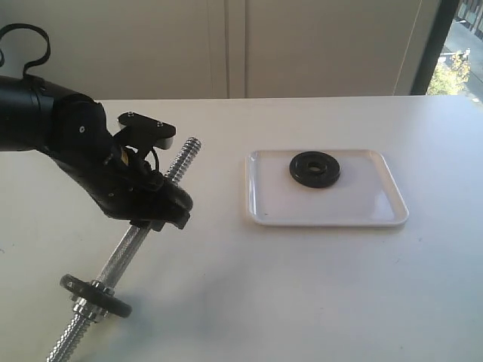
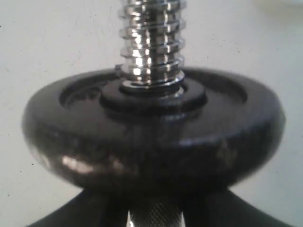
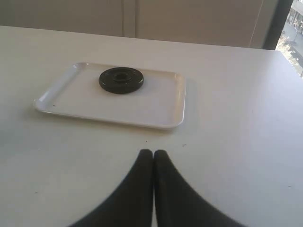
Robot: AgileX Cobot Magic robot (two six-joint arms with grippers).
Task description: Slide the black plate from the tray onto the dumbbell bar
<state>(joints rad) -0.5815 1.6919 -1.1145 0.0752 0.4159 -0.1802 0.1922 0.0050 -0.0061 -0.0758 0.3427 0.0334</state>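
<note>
The black plate (image 1: 315, 169) (image 3: 121, 80) lies flat in the far half of the white tray (image 1: 324, 219) (image 3: 142, 109). My left gripper (image 1: 155, 217) (image 2: 154, 218) is shut on the knurled middle of the dumbbell bar (image 1: 183, 156) (image 2: 151, 42) and holds it tilted, with the bare threaded end raised toward the tray. A second black disc (image 1: 96, 295) (image 2: 151, 137) sits on the bar's lower end, well down from the left fingers. My right gripper (image 3: 153, 156) is shut and empty, hovering over the table short of the tray's near edge.
The white table (image 1: 302, 302) runs back to a pale wall (image 1: 302, 45). A window strip (image 1: 453, 53) is at the far right. The left arm's black body (image 1: 45, 113) reaches in from the left edge.
</note>
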